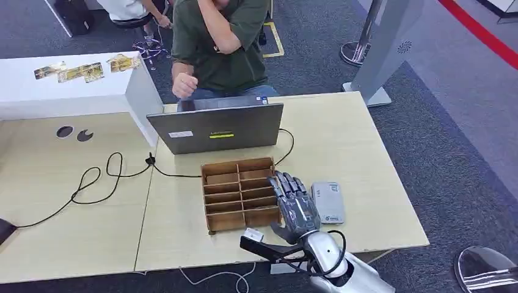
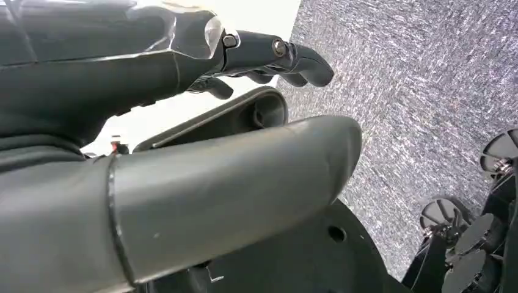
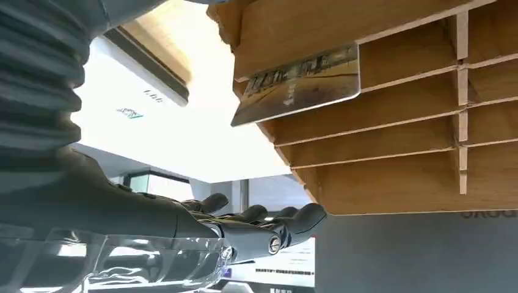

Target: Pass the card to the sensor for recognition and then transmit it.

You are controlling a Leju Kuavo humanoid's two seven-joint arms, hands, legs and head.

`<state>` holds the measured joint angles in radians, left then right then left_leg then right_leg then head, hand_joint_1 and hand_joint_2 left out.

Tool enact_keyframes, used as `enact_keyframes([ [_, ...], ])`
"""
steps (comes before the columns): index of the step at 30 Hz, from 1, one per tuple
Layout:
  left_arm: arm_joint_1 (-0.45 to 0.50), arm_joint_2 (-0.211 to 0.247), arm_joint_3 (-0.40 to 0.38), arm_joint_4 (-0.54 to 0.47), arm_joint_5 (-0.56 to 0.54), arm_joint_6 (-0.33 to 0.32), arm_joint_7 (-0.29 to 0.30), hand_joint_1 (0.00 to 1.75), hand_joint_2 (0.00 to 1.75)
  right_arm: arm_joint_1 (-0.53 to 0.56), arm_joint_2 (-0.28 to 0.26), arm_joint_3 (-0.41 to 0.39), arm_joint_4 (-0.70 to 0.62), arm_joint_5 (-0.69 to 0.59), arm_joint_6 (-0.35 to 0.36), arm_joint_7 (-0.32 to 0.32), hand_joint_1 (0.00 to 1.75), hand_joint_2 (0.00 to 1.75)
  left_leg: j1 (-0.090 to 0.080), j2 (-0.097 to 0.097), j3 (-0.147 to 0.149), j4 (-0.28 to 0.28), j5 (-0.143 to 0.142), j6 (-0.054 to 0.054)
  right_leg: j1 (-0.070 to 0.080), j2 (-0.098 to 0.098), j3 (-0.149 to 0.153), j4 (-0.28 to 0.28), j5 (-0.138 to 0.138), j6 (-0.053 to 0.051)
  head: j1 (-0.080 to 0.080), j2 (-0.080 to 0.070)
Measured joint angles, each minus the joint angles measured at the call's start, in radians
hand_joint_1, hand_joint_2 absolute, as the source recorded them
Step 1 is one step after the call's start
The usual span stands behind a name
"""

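A wooden divider box (image 1: 239,194) stands on the table in front of a laptop. In the right wrist view, a gold-printed card (image 3: 299,82) sticks out of one slot of the box (image 3: 397,152). My right hand (image 1: 294,204) hovers flat beside the box's right edge, fingers (image 3: 256,223) stretched out and holding nothing. A grey sensor pad (image 1: 328,202) lies just right of that hand. My left hand (image 2: 269,58) hangs beside my body above the carpet, its fingers loosely bent with nothing in them.
A grey laptop (image 1: 217,128) stands behind the box, with a seated person (image 1: 217,43) behind it. A black cable (image 1: 98,180) loops across the table's left half. Several more cards (image 1: 79,70) lie on a white table at the far left. A grey post base (image 1: 379,94) stands at the far right.
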<state>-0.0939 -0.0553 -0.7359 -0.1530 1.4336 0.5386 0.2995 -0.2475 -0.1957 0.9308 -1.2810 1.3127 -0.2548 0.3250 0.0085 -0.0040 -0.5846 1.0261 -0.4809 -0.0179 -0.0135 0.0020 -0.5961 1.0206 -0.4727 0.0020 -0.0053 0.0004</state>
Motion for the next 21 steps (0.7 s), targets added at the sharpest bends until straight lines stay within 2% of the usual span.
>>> enact_keyframes([
  [21, 0.000, 0.000, 0.000, 0.000, 0.001, 0.000, -0.006, 0.00, 0.00, -0.007, 0.000, 0.016, 0.000, -0.024, 0.007, 0.005, 0.00, 1.75, 0.000, 0.000, 0.000, 0.000, 0.000, 0.000, 0.000, 0.000, 0.000, 0.000, 0.000, 0.000, 0.000, 0.000],
])
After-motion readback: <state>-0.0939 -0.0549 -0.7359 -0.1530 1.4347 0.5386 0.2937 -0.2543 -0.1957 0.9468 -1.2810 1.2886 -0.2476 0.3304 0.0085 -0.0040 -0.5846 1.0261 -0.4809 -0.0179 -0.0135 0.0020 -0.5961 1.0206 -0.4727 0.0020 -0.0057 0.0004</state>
